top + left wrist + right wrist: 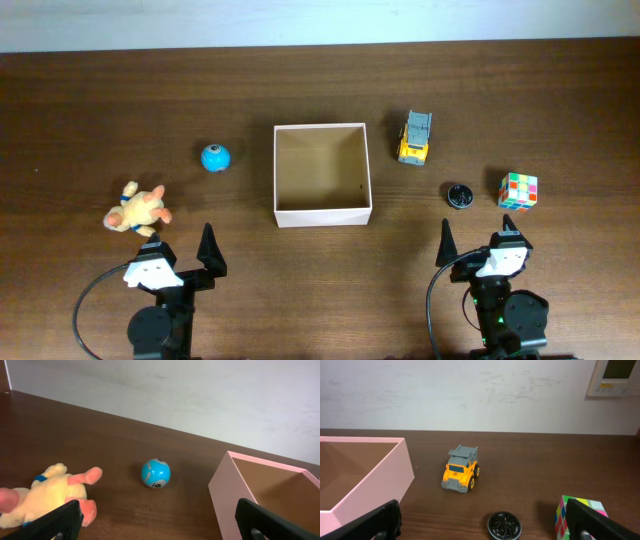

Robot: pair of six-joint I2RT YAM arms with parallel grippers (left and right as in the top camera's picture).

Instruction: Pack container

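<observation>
The container (322,214) is a square open box with light pink walls and a tan inside, at the table's middle; it is empty. It also shows in the left wrist view (225,495) and the right wrist view (375,485). To its left lie a blue ball (215,157) (155,473) and a yellow plush toy (138,208) (47,492). To its right stand a yellow toy truck (415,137) (461,473), a black round disc (460,196) (504,526) and a colour cube (518,191) (565,517). My left gripper (180,255) and right gripper (478,250) are open and empty near the front edge.
The dark wooden table (320,300) ends at a white wall at the back. A wall panel (615,377) shows at the upper right of the right wrist view. Black cables loop beside both arm bases.
</observation>
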